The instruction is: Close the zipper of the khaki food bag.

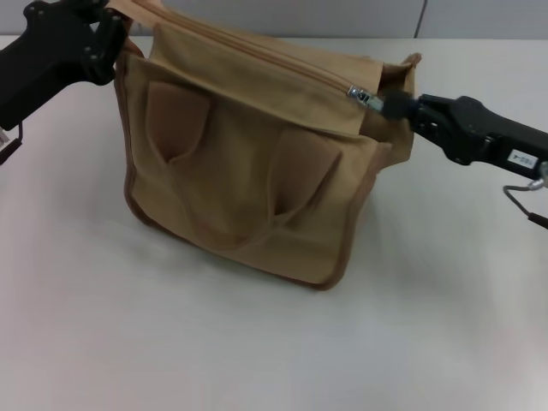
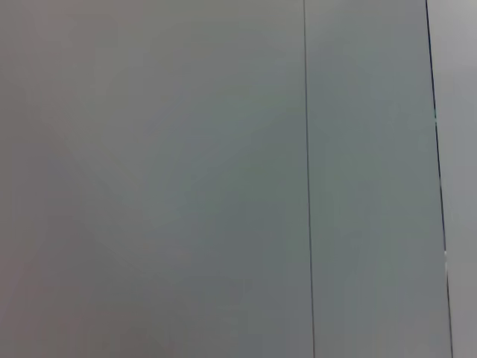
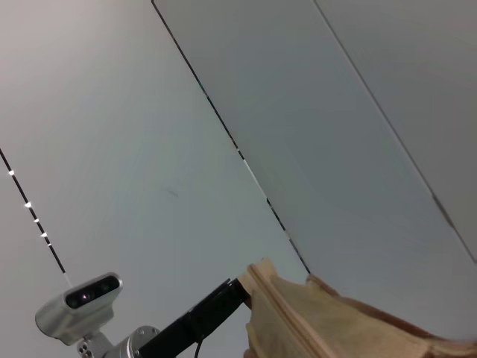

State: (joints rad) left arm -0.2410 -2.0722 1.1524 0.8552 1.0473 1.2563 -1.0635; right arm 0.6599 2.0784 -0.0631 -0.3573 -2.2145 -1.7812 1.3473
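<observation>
Fingertips of right gripper hidden against zipper pull; left gripper cropped.

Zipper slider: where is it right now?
Head view: the zipper slider sits at the khaki food bag's right end, at the right gripper's tip.

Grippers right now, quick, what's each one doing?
Left end effector: at the khaki food bag's far left corner, state cannot be told.
Right end effector: closed on the zipper pull.
</observation>
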